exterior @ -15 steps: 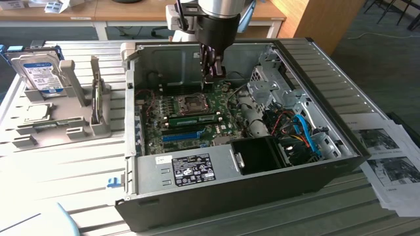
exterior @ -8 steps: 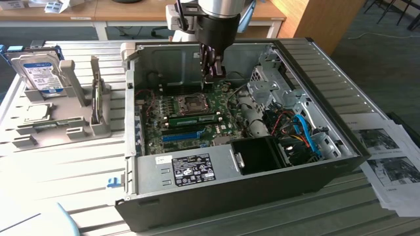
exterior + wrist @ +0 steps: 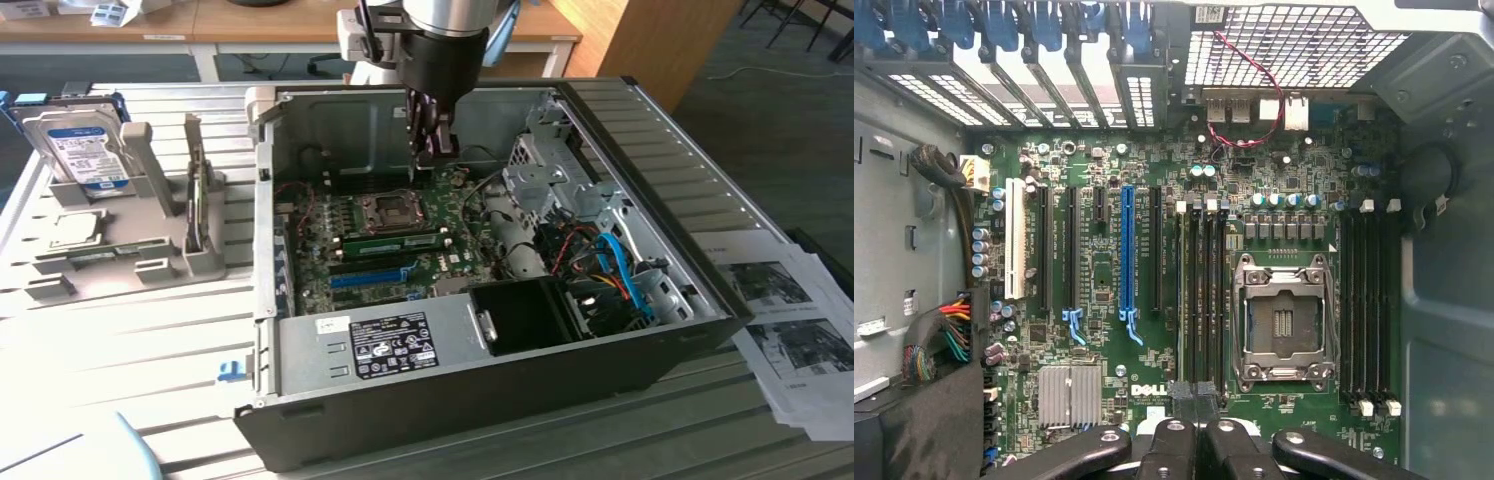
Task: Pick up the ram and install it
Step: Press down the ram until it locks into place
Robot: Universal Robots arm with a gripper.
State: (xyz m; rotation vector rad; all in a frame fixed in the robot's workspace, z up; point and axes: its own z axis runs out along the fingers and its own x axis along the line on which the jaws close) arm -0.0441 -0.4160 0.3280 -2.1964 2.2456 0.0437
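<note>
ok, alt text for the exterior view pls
An open desktop computer case lies on a slatted table, and the robot arm's shut end effector hangs inside it above the motherboard, where a green ram stick sits in a slot. At the exterior view's left a hard drive stands in a grey holder; printed sheets lie at the view's right.

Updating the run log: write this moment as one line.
gripper: jaws shut, above motherboard in open case | ram: on edge beside CPU socket | seating: unclear
</note>
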